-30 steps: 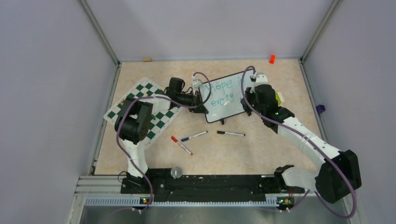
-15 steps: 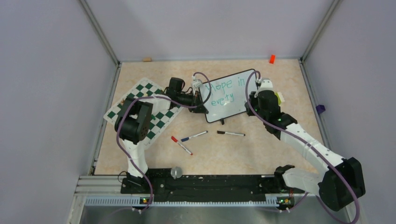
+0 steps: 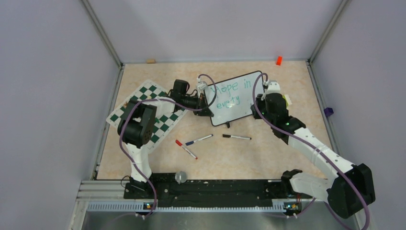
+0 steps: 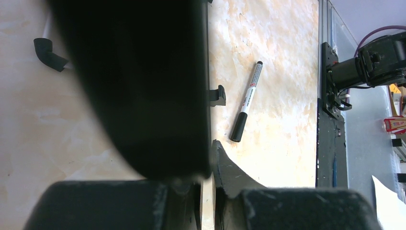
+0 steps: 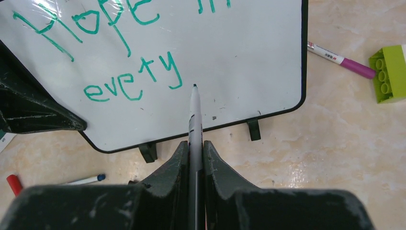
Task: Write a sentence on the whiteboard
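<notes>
right gripper (image 5: 194,146): jaws clamped on a marker (image 5: 193,112), barrel pointing straight out. the tip sits over the whiteboard (image 5: 249,57), just right of and slightly below the "y" of "every". can't tell whether the tip is touching the surface.

left gripper (image 3: 206,105): closed on the whiteboard's left edge, holding it propped at a tilt, feet toward the arms. board is mid-table at the far side, between the two arms.

sentence (image 5: 129,72) so far, in green: "hope in" on line one, "every" on line two. my read: it's unfinished, with at least one more word to go. there's bare white to the right of "every" and a strip below it. roughly two thirds done.

around it: three loose pens (image 3: 198,140) on the table near the board, chessboard mat (image 3: 143,108) to the left, purple pen (image 5: 342,60) and green brick (image 5: 390,72) to the right.
</notes>
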`<state>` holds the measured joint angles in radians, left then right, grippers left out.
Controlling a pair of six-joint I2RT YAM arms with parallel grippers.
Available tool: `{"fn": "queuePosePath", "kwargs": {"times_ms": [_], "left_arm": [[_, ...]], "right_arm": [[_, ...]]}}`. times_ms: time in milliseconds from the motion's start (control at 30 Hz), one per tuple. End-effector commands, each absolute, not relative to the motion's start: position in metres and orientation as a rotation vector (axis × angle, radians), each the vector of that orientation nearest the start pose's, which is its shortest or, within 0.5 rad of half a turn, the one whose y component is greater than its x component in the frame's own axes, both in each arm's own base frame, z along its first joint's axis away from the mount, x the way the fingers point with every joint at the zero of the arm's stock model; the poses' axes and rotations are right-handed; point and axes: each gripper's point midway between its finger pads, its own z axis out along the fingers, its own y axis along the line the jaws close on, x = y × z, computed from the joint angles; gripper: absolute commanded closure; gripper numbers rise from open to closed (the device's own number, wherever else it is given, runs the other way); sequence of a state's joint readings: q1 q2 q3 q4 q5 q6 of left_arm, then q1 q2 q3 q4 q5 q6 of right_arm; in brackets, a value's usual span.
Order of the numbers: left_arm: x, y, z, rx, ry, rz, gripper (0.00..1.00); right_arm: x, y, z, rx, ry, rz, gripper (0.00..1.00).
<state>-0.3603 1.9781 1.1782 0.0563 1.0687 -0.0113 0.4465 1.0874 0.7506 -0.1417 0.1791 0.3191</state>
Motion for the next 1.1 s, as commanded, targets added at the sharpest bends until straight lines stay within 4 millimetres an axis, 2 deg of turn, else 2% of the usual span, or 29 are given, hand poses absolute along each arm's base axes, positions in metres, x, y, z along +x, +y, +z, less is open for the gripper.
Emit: {"fn": "queuePosePath", "kwargs": {"times_ms": [0, 400, 1067], "left_arm": [[0.336, -0.301, 0.085, 0.982, 1.993, -1.41, 1.0], [0.336, -0.301, 0.085, 0.986, 1.994, -1.403, 1.0], [0.336, -0.301, 0.083, 0.986, 2.003, -1.396, 1.0]], "right_arm": [[0.33, 0.133, 0.191, 0.005, 1.986, 0.318, 1.0], [0.331, 0.144, 0.183, -0.043, 2.023, 0.355, 1.0], [0.336, 0.141, 0.181, -0.042, 1.999, 0.322, 1.0]]}}
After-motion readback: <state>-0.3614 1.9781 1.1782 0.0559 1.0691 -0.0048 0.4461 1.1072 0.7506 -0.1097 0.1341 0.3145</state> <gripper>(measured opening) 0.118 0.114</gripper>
